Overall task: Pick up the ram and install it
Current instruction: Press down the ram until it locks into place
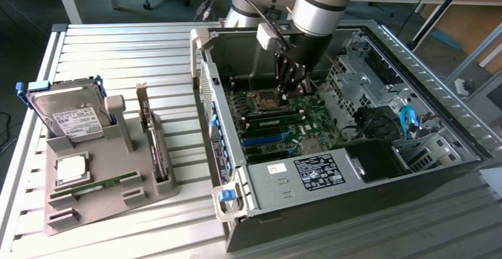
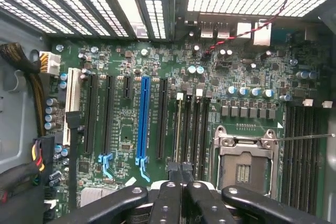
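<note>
Ram (image 1: 96, 186): thin green stick, standing in motherboard slot. Gripper (image 1: 292, 88) closed, empty, inside computer case (image 1: 439, 103) at frame centre.

You see a ribbed, matt grey metal table (image 1: 117, 47), a matt grey plastic holder tray (image 1: 102, 194), a glossy green circuit-board motherboard (image 2: 126, 129) and black, smooth-finished gripper fingers (image 2: 168, 203).
</note>
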Controlling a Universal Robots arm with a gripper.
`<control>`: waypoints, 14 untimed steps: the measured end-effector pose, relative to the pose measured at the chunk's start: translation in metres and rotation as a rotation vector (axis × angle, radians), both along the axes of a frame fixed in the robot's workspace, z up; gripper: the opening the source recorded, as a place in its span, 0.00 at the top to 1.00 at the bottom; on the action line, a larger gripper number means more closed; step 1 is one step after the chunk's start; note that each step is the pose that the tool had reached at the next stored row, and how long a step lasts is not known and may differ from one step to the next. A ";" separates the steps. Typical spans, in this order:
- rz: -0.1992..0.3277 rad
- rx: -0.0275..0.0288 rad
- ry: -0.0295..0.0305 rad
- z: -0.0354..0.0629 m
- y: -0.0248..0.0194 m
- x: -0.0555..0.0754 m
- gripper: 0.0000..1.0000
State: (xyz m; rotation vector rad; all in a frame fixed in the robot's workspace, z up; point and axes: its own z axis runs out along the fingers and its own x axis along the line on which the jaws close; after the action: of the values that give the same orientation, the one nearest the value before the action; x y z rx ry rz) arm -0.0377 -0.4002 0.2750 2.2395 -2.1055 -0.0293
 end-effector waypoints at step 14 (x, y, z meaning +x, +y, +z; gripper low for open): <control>-0.299 -0.0001 0.0000 -0.0037 0.0000 0.000 0.89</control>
State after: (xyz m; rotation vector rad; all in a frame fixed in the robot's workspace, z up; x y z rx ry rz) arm -0.0377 -0.4002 0.2713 1.9033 -2.4179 -0.0445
